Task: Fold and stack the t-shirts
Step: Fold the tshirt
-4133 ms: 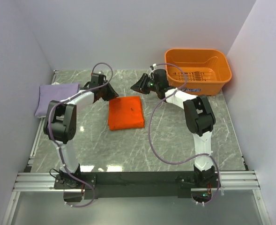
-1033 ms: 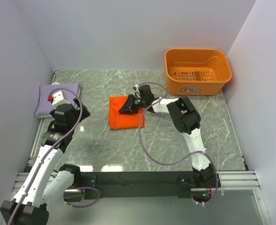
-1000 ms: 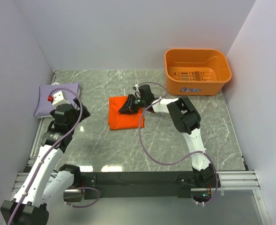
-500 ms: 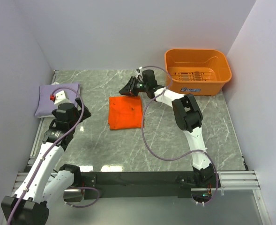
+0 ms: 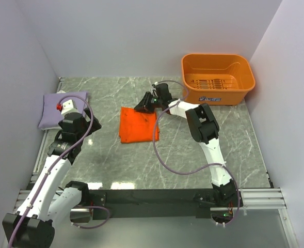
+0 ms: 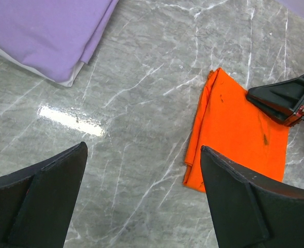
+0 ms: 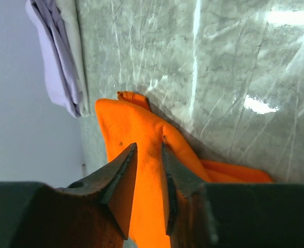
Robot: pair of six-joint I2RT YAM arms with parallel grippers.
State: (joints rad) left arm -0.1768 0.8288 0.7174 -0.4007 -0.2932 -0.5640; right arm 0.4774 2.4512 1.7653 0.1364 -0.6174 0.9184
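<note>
The bright orange t-shirt (image 5: pixel 138 128) lies folded on the marble table near its middle. My right gripper (image 5: pixel 145 103) is at the middle of the shirt's far edge, which lifts slightly toward it. In the right wrist view the jaws (image 7: pixel 148 145) stand narrow, with a ridge of orange t-shirt (image 7: pixel 121 124) below them, not yet pinched. At the far left lies the pale lavender t-shirt (image 5: pixel 48 108), folded. My left gripper (image 6: pixel 141 201) hangs wide open above bare table between the lavender t-shirt (image 6: pixel 43 31) and the orange t-shirt (image 6: pixel 239 129), holding nothing.
A rigid orange plastic basket (image 5: pixel 229 94) stands at the back right corner. Pale walls close in the table on the left, back and right. A metal rail runs along the near edge by the arm bases.
The right gripper came down to the middle of the orange shirt's far edge, which now lifts slightly. The left arm shifted a long way.
</note>
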